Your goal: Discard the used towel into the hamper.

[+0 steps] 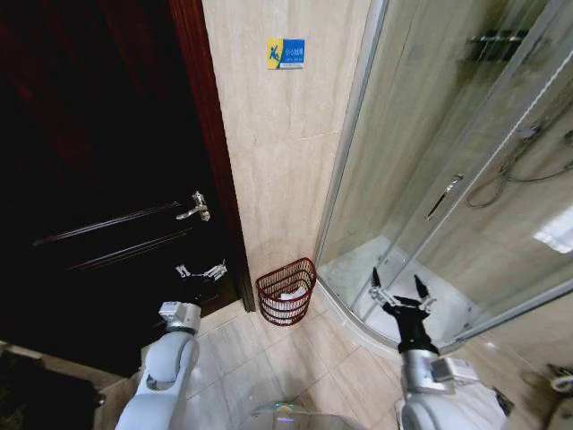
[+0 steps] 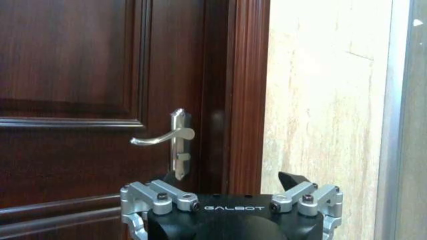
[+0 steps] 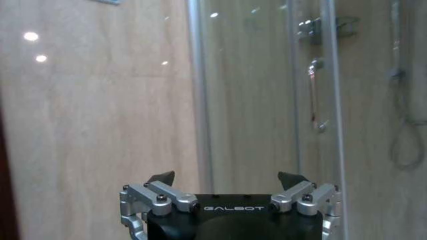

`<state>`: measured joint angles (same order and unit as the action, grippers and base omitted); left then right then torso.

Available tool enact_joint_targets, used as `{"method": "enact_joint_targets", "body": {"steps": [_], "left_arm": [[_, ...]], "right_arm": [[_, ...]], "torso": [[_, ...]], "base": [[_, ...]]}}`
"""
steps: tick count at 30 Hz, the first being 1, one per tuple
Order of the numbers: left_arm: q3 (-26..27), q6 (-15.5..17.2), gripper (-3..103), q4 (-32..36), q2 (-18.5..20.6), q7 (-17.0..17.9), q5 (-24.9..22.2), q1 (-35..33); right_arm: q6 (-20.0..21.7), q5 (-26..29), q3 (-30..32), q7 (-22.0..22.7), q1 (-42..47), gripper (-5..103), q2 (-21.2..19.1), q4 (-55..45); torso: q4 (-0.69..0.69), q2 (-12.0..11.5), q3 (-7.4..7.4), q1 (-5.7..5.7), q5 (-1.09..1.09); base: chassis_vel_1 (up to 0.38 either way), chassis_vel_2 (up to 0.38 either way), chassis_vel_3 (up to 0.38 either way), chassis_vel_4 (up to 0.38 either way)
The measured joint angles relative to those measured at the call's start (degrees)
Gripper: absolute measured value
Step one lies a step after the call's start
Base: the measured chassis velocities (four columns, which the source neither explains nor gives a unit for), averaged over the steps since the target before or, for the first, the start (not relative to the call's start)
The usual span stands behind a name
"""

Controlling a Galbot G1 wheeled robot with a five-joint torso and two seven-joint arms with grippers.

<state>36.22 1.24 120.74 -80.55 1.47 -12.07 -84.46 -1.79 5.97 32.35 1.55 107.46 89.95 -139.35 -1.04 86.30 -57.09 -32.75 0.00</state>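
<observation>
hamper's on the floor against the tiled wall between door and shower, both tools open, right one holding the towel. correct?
Not quite: the right tool is open and empty, as the head view shows. Something white already lies inside the hamper. The rest holds: the hamper sits on the floor against the tiled wall between the door and the shower enclosure, and the left tool is open too.

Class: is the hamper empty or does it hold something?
Not empty: something white lies inside the upright hamper, visible through its open-weave ribs.

Left gripper [image 1: 200,271] and right gripper [image 1: 400,291] raised, jaws spread.
</observation>
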Motion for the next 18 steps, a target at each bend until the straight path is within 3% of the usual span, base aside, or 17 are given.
{"method": "enact_joint_targets", "body": {"steps": [5, 12, 18], "left_arm": [[0.17, 0.3, 100, 1.17, 0.3, 0.06, 0.21, -0.5], [-0.3, 1.2, 100, 1.75, 0.16, 0.41, 1.89, -0.57], [-0.62, 4.26, 100, 3.75, 0.77, 0.31, 0.6, -1.44]], "right_arm": [[-3.18, 1.55, 0.99, -2.05, 5.0, 100, -3.27, -1.07], [-5.88, 1.28, 1.09, -2.22, 7.0, 100, -3.48, -0.95], [-5.87, 0.28, 1.35, -2.74, 6.02, 100, -2.64, -1.2]], "torso": [[0.0, 0.0, 0.0, 0.0, 0.0], [0.0, 0.0, 0.0, 0.0, 0.0], [0.0, 0.0, 0.0, 0.0, 0.0]], "base": [[0.0, 0.0, 0.0, 0.0], [0.0, 0.0, 0.0, 0.0], [0.0, 0.0, 0.0, 0.0]]}}
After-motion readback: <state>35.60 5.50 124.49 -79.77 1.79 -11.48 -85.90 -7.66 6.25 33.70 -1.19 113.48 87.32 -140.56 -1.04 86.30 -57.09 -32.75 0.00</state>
